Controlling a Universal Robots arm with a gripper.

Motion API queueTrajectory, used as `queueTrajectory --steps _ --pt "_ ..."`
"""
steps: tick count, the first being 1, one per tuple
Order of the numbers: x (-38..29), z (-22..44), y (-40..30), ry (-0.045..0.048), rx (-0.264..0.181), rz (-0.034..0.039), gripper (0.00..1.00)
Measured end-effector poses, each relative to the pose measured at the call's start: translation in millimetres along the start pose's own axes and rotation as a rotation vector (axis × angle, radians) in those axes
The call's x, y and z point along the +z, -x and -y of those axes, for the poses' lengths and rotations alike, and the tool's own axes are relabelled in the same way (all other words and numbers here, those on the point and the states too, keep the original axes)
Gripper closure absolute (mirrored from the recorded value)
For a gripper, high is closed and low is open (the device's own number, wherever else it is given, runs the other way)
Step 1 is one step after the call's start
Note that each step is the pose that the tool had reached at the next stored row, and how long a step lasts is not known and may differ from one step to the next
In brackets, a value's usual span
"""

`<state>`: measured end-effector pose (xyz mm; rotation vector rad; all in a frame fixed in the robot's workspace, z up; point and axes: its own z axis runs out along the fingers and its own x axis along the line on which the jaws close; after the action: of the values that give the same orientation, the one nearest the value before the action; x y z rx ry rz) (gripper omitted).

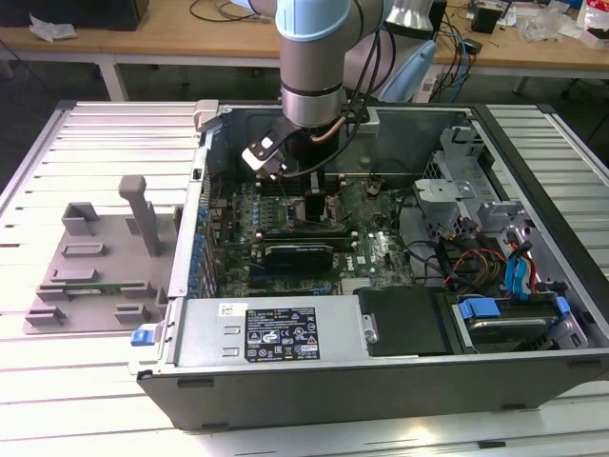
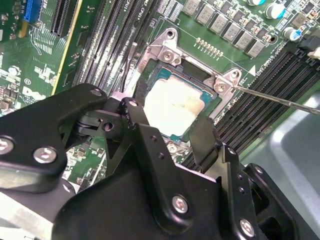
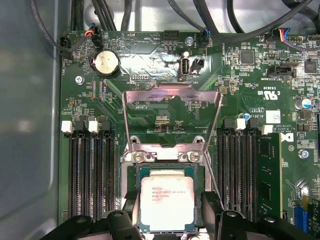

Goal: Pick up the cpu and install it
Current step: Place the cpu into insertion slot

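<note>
The cpu (image 3: 166, 200) is a flat square chip with a silver-grey top and a thin green rim. It lies level in the motherboard's socket (image 3: 131, 176), whose metal load plate (image 3: 172, 117) stands flipped open behind it. In the second wrist view the cpu (image 2: 172, 107) sits between my two black fingers (image 2: 134, 114). My gripper (image 2: 167, 120) is part open around the cpu, one finger beside each of two opposite edges. In the exterior view the arm reaches down into the open computer case, with my gripper (image 1: 306, 183) low over the board.
Memory slots (image 3: 92, 175) flank the socket on both sides. A thin socket lever (image 2: 280, 100) sticks out beside it. The case walls (image 1: 205, 190), drive cages (image 1: 476, 200) and cables (image 1: 476, 262) surround the board. A grey fixture block (image 1: 100, 257) lies outside the case on the exterior view's left.
</note>
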<state>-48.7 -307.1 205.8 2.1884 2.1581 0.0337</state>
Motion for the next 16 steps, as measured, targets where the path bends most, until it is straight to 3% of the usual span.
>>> queueTrajectory --steps 2,7,8,9,12,16 --pt "-0.1 0.0 0.0 0.0000 0.000 0.0000 0.40" --pt "-0.3 0.0 0.0 -0.0001 0.000 0.0000 0.71" --pt "-0.4 0.0 0.0 0.0000 0.000 0.0000 0.83" --pt "-0.5 0.0 0.0 -0.0001 0.000 0.0000 0.89" --pt "-0.6 0.0 0.0 -0.0002 0.000 -0.0021 0.89" --pt "-0.6 0.5 0.0 0.0015 0.001 -0.0107 0.89"
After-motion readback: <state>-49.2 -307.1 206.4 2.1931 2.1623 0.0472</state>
